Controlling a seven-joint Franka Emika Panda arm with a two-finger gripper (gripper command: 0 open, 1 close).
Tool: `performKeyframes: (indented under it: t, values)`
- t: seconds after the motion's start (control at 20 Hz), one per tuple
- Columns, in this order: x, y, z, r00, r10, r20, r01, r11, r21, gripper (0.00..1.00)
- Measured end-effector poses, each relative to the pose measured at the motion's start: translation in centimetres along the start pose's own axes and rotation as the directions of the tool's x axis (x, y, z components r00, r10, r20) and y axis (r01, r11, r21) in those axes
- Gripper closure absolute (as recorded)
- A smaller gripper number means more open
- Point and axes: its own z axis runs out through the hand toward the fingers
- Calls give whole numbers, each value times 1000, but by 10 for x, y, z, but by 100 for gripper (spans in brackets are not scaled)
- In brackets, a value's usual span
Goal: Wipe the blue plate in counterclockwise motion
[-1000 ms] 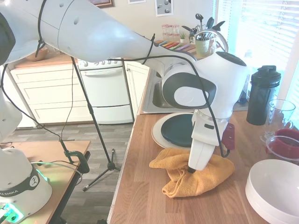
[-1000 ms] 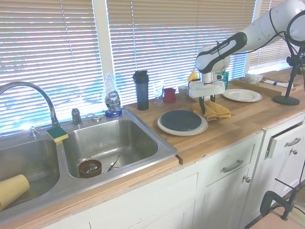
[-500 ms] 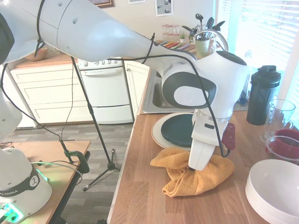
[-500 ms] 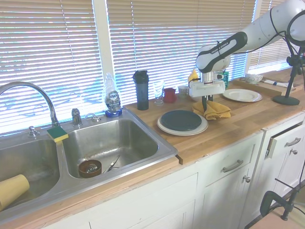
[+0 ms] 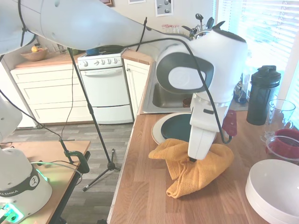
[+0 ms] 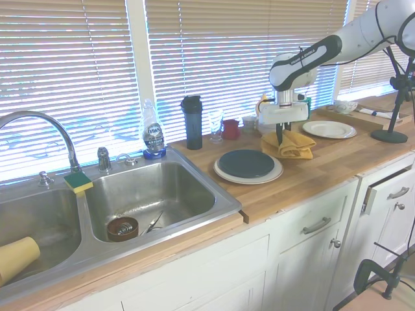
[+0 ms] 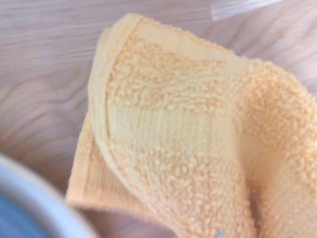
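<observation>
The blue plate (image 5: 176, 128) (image 6: 246, 163) lies on a larger cream-white plate (image 5: 158, 131) (image 6: 224, 173) on the wooden counter, beside the sink. Just past it, away from the sink, my gripper (image 5: 192, 159) (image 6: 280, 137) points down and is shut on an orange towel (image 5: 198, 168) (image 6: 290, 144). The towel hangs bunched from the fingers, pulled up off the counter at its top. Its lower folds touch the wood. The arm hides part of the blue plate in the first exterior view. In the wrist view the towel (image 7: 188, 148) fills the picture, with the blue plate (image 7: 15, 223) blurred at one corner.
A black shaker bottle (image 5: 263, 95) (image 6: 192, 122), a glass and a red cup (image 6: 231, 129) stand by the window. Stacked white bowls (image 5: 275, 189) sit at the near right. Another white plate (image 6: 329, 129) lies beyond the towel. The sink (image 6: 149, 194) is next to the plates.
The arm has risen and the gripper has pulled the orange towel up with it; the towel now hangs stretched instead of lying flat in a heap.
</observation>
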Motion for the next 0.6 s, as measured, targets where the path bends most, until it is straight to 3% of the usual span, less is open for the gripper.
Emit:
performKeyframes:
  t: [0.6]
  values:
    - [-93,7,-93,992,-112,-50,114,992,51,100]
